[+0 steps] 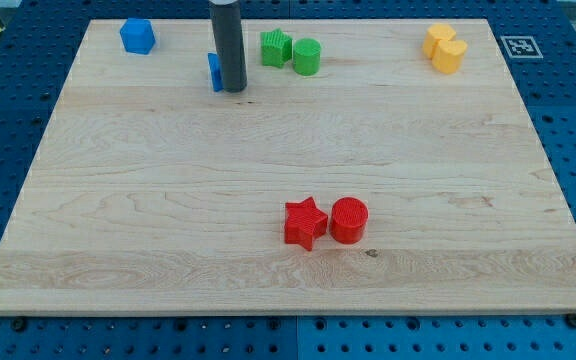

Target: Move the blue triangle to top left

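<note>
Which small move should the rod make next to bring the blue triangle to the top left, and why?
Probably a short push toward the view's left. My tip stands against the right side of the blue triangle, which it partly hides. The top-left corner, where the other blue block sits, lies left and slightly up.

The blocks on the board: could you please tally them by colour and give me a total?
Blue: 2, a chunky block near the view's top left and a triangle half hidden behind my tip.
Green: 2, a star and a cylinder.
Yellow: 2, touching.
Red: 2, a star and a cylinder.
Total: 8.
</note>
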Robot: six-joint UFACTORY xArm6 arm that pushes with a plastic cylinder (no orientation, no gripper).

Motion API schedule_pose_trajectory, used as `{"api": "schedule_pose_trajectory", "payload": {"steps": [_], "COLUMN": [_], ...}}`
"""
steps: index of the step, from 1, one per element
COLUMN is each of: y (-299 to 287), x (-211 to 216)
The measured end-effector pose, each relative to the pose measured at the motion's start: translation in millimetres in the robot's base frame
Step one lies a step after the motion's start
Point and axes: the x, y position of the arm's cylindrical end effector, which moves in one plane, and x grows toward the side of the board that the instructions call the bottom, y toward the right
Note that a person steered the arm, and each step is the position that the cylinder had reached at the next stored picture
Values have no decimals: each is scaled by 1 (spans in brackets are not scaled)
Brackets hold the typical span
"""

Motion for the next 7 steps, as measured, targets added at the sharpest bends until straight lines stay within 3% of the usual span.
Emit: {"api": "schedule_pose_trajectory", "payload": {"steps": [4,7], "y": [-31,-39], "x": [-66,-73]}}
